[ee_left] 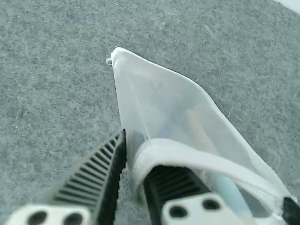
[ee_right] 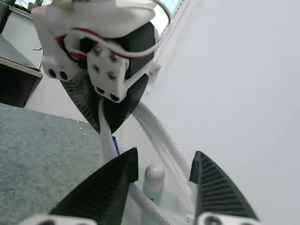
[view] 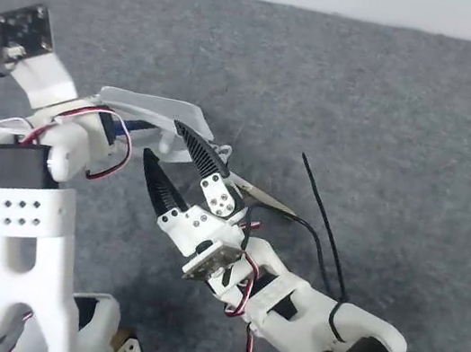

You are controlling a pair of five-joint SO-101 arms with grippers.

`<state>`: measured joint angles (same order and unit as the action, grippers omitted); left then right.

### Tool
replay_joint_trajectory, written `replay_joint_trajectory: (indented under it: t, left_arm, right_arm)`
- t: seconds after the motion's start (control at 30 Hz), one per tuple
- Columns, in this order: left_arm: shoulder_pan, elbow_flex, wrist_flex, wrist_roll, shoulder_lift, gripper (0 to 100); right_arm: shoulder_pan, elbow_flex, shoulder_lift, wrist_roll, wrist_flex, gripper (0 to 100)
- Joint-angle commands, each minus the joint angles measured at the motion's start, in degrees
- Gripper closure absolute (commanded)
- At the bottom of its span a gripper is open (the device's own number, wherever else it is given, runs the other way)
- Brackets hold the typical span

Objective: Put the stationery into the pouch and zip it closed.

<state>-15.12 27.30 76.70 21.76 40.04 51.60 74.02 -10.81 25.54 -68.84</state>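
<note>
The translucent white pouch is held up off the grey mat at the left arm's end. My left gripper is shut on the pouch's white zip edge. Through the fabric I see stationery: a pale blue item and an orange one. My right gripper stands open right at the pouch's mouth. In the right wrist view its fingers straddle the zip rim, with a white-capped item and a blue one between and beyond them. The left gripper pinches the rim farther off.
Grey carpet-like mat covers the table. A black cable runs from the right arm over the mat. A thin tan pointed piece lies beside the right gripper's wrist. Both arm bases crowd the near edge.
</note>
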Motion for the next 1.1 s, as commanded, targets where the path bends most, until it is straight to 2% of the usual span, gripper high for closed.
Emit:
replay_joint_trajectory:
  t: [0.0,0.17,0.3,0.5,0.63,0.87,0.93,1.07]
  left_arm:
    - [0.09,-1.27,-2.02,-0.44,1.67,99]
    - [0.0,-1.27,-2.02,-1.32,1.67,99]
    - [0.0,-1.19,-2.02,-1.76,1.67,99]
    - [0.0,-1.19,-2.02,-1.76,1.58,99]
    - [0.0,-1.19,-2.02,-1.85,1.58,99]
    - [0.0,-1.19,-2.02,-1.85,1.41,99]
    - [0.0,-1.19,-2.02,-1.85,1.41,99]
    - [0.0,-1.19,-2.02,-1.85,1.41,99]
  right_arm:
    - [0.22,-0.18,-0.04,0.97,0.84,85.3]
    - [0.22,-0.18,-0.13,0.97,0.84,90.0]
    - [0.31,0.0,-3.56,0.62,1.45,99.6]
    - [0.22,2.02,-12.7,0.09,9.1,97.0]
    - [-0.04,2.64,-20.35,-5.36,16.31,97.0]
    - [-0.04,2.55,-35.3,-10.46,36.35,96.9]
    - [-0.04,2.29,-38.46,-12.75,40.92,94.1]
    - [-0.04,1.14,-41.63,-15.38,48.75,82.2]
